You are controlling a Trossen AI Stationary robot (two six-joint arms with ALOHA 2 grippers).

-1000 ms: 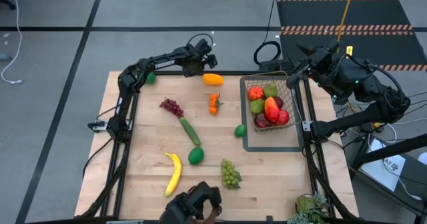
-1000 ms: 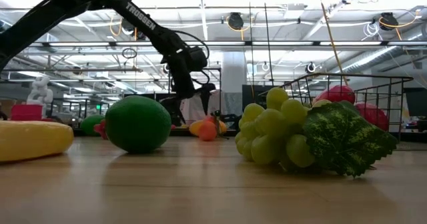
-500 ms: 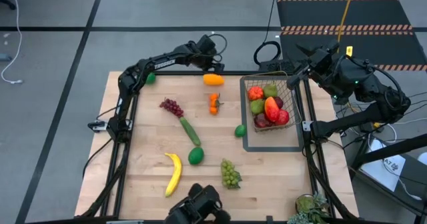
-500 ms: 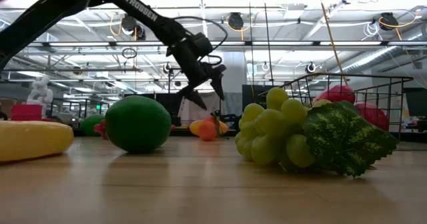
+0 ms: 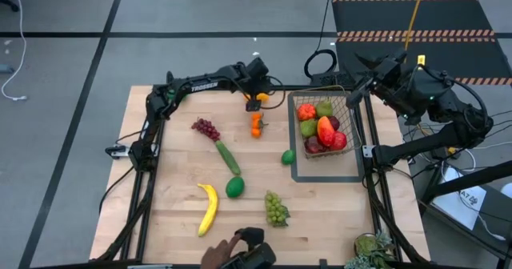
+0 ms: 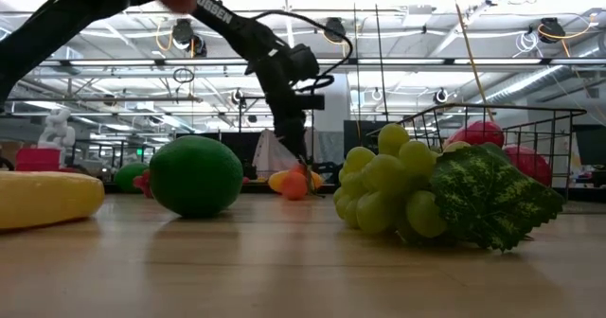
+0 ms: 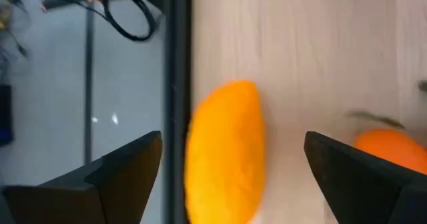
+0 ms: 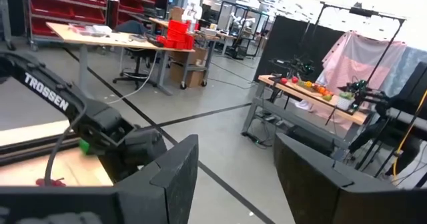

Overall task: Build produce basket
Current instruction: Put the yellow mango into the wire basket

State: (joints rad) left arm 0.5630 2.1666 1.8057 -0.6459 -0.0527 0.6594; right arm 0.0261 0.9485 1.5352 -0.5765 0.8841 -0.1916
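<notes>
An orange-yellow mango (image 7: 223,151) lies at the table's far edge, next to the dark frame rail. My left gripper (image 5: 255,94) hangs over it, pointing steeply down and open. Its fingers (image 7: 127,167) stand on either side of the mango with gaps between. An orange (image 7: 393,147) lies just nearer. The wire basket (image 5: 346,117) at the far right holds apples, a pear and other produce. It stands on a flat dark tray frame (image 5: 298,175). My right gripper (image 8: 233,177) is raised beyond the basket, open, with nothing between its fingers.
Across the table lie purple grapes (image 5: 206,128), a cucumber (image 5: 228,157), a lime (image 5: 288,157), a green round fruit (image 5: 234,187), a banana (image 5: 208,207) and green grapes (image 5: 276,208). A dark object (image 5: 244,257) sits at the near edge.
My left gripper has gone along the far edge toward the table's right, from left of the mango to right over it. It has rolled about its own pointing line, so its fingers now stand on either side of the mango. The fruit has not moved.
</notes>
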